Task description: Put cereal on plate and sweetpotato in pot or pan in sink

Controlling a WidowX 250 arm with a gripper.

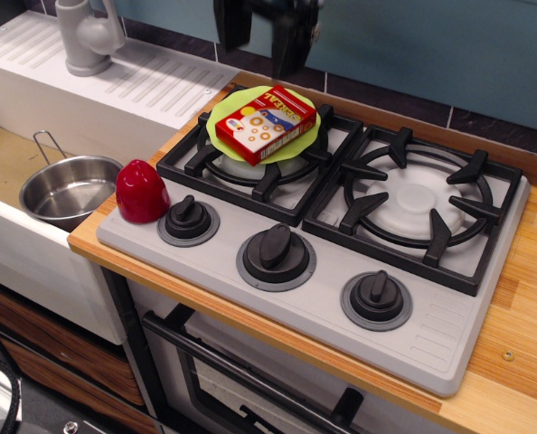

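Observation:
The red cereal box (266,123) lies flat on the lime-green plate (221,128), which rests on the back left burner grate. My gripper (261,36) is open and empty, raised above the plate at the top edge of the view; its fingers (231,25) are blurred. The dark red sweetpotato (141,192) sits on the stove's front left corner. The steel pot (70,189) with its wire handle stands in the tan sink (2,163) at the left, empty.
A grey faucet (87,34) stands on the white ribbed surround at the back left. Three black knobs (276,247) line the stove's front. The right burner grate (418,203) is bare. A wooden counter runs along the right edge.

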